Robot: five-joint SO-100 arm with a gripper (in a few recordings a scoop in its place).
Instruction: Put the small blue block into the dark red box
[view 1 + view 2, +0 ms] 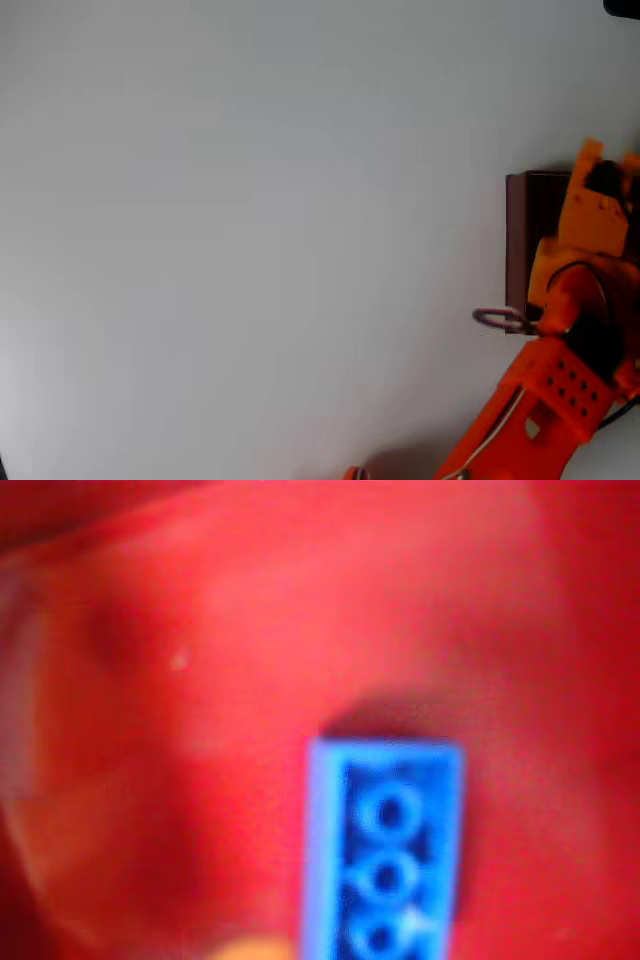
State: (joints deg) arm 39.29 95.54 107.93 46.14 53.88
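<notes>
In the overhead view my orange gripper reaches over the dark red box at the right edge, and the arm covers most of the box. The wrist view looks down at the box's red floor from close up. The small blue block juts up from the bottom edge with its hollow underside and three round tubes facing the camera. A soft shadow falls on the floor just past the block's far end. An orange fingertip shows beside the block at the bottom edge. The block's lower end runs out of the picture, toward the jaws.
A plain white tabletop spreads to the left of the box. A small loop of thin cable sticks out from the arm beside the box's lower corner. The arm's orange body crosses the lower right corner.
</notes>
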